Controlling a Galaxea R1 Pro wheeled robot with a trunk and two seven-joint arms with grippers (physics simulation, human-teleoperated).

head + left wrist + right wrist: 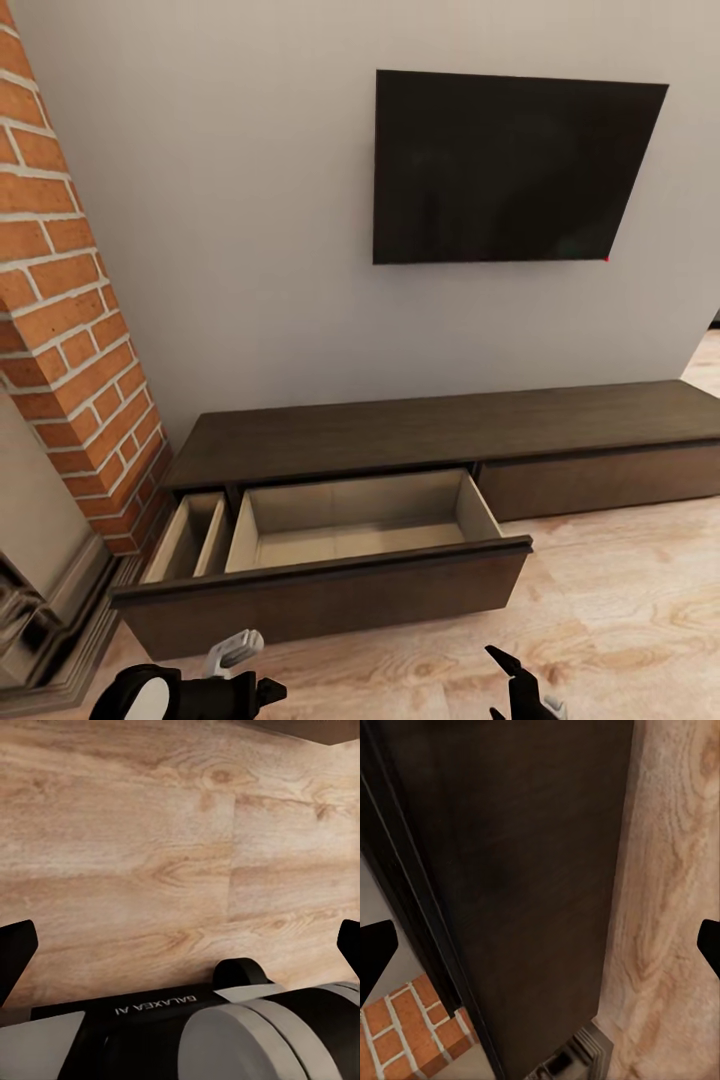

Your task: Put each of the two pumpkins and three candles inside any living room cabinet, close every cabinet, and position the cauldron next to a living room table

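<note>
Head view shows the long, low dark-brown wooden cabinet [440,425] against the far grey wall, below a black wall-mounted television [510,168]. Its wide left drawer [330,585] stands pulled out toward the robot, pale beige inside and bare in the part on view. A red brick chimney column [70,300] rises at left.

The left gripper [180,945] hangs over pale wood-plank floor [150,855], fingers spread wide with nothing between them. The right gripper [540,941] is equally wide, facing the drawer's dark front.

The drawer front looks stiff and flat, likely sliding easily; pushing squarely near its middle should close it without skewing.
</note>
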